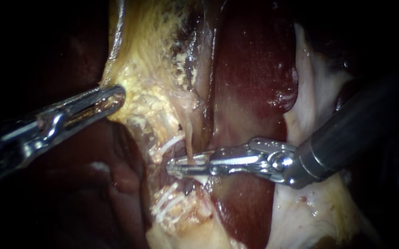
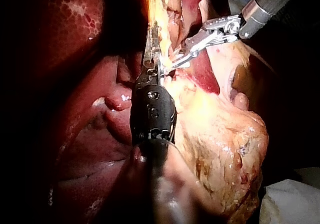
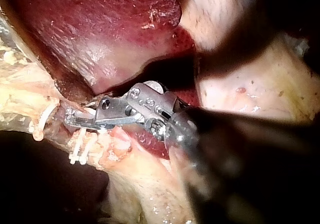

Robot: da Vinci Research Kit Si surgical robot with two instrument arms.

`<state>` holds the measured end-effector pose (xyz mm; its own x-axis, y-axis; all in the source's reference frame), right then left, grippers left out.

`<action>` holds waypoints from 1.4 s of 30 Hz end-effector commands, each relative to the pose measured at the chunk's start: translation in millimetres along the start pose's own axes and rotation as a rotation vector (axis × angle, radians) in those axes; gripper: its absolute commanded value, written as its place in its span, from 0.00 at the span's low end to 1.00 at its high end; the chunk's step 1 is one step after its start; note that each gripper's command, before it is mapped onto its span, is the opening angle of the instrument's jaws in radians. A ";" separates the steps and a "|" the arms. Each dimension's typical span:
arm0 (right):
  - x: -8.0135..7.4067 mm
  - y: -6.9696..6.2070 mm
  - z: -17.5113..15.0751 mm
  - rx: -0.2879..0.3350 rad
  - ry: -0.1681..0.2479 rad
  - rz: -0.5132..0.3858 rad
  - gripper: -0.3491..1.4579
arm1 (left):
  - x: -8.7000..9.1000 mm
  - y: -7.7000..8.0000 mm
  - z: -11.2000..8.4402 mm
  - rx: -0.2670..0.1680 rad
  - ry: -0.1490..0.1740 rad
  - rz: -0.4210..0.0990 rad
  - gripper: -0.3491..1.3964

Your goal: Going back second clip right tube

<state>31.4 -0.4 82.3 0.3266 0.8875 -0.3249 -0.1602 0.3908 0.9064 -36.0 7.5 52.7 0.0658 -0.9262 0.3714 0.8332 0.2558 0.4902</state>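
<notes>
The tube [image 1: 189, 146] is a thin pale strand running up and down in the endoscope view. It lies between the yellow fatty tissue [image 1: 149, 83] and the dark red liver [image 1: 255, 69], and its lower end drops straight into my right instrument [image 1: 176, 166]. That end effector lies almost level and crosses the tube's long axis nearly square. It is slightly spread, with a narrow gap showing and the tube in the gap. I cannot make out whether a clip sits there.

The tube is at the mouth of the end effector, ahead of the shaft. I judge that backing out calls for a straight pull along the shaft, away from the tube, so the strand slips free rather than being dragged sideways.

The right wrist view shows the same tip [image 3: 75, 119] beside short white strands [image 3: 82, 149].

My left instrument [image 1: 115, 97] is well apart, its end effector pressed together on the edge of the fatty tissue.

I can read no brand, label or writing on the tissue.
</notes>
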 end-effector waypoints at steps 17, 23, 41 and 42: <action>-0.3 -0.2 -0.2 -0.025 0.031 -0.239 0.52 | 0.1 0.9 0.2 0.004 0.000 0.003 0.00; -0.9 -2.2 -0.3 -0.004 0.017 -0.313 0.52 | 0.2 1.0 0.1 0.004 0.001 0.003 0.00; -0.5 -1.1 -0.4 0.032 -0.002 -0.480 0.52 | 0.2 1.0 0.1 0.005 0.001 0.003 0.00; -0.5 -1.0 -0.5 0.030 -0.002 -0.480 0.52 | 0.2 1.0 0.0 0.004 0.001 0.003 0.00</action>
<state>30.7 -1.2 81.5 0.3595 0.6052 -0.7103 0.0420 0.7499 0.6602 -35.2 7.6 53.3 0.0692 -0.9255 0.3725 0.8303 0.2604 0.4928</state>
